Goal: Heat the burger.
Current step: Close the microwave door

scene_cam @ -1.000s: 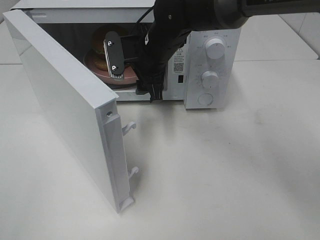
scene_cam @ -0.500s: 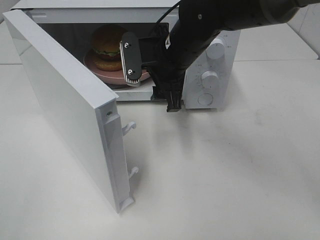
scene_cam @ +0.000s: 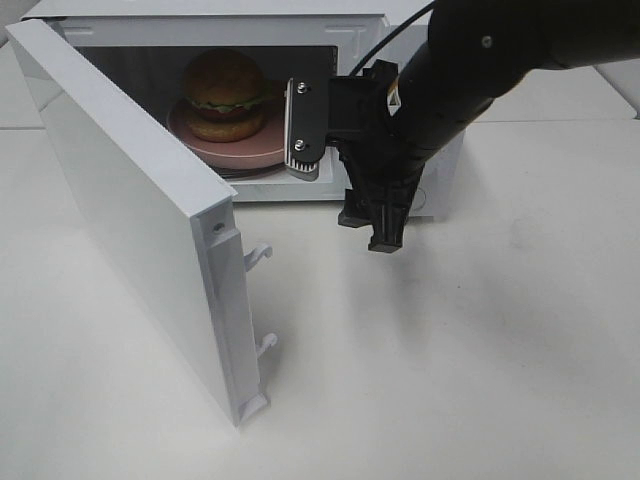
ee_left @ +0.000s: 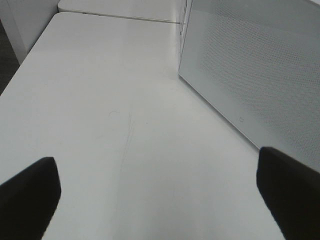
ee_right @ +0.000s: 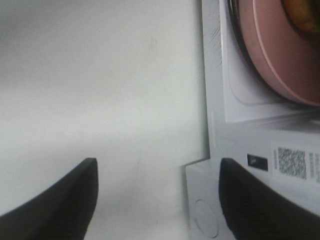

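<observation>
The burger [scene_cam: 222, 92], with golden bun, green lettuce and dark filling, sits on a round pink plate [scene_cam: 262, 148] inside the open white microwave [scene_cam: 200, 22]. My right gripper [scene_cam: 374, 232] hangs outside the oven, in front of its control panel, pointing down at the table, open and empty. In the right wrist view its fingers [ee_right: 55, 197] stand wide apart around the gripper's middle [ee_right: 160, 200], with the plate [ee_right: 280, 65] and a sliver of the burger [ee_right: 306, 9] at the far side. My left gripper [ee_left: 160, 200] is open and empty over bare table.
The microwave door [scene_cam: 130, 210] stands swung out to the left, its latch hooks [scene_cam: 262, 252] toward the table's middle. My right arm [scene_cam: 470, 70] hides the control knobs. A white dotted microwave panel [ee_left: 250, 75] stands beside my left gripper.
My right arm has drawn back out of the microwave, moving right and toward the front. The burger and plate it covered now show and stay inside.
</observation>
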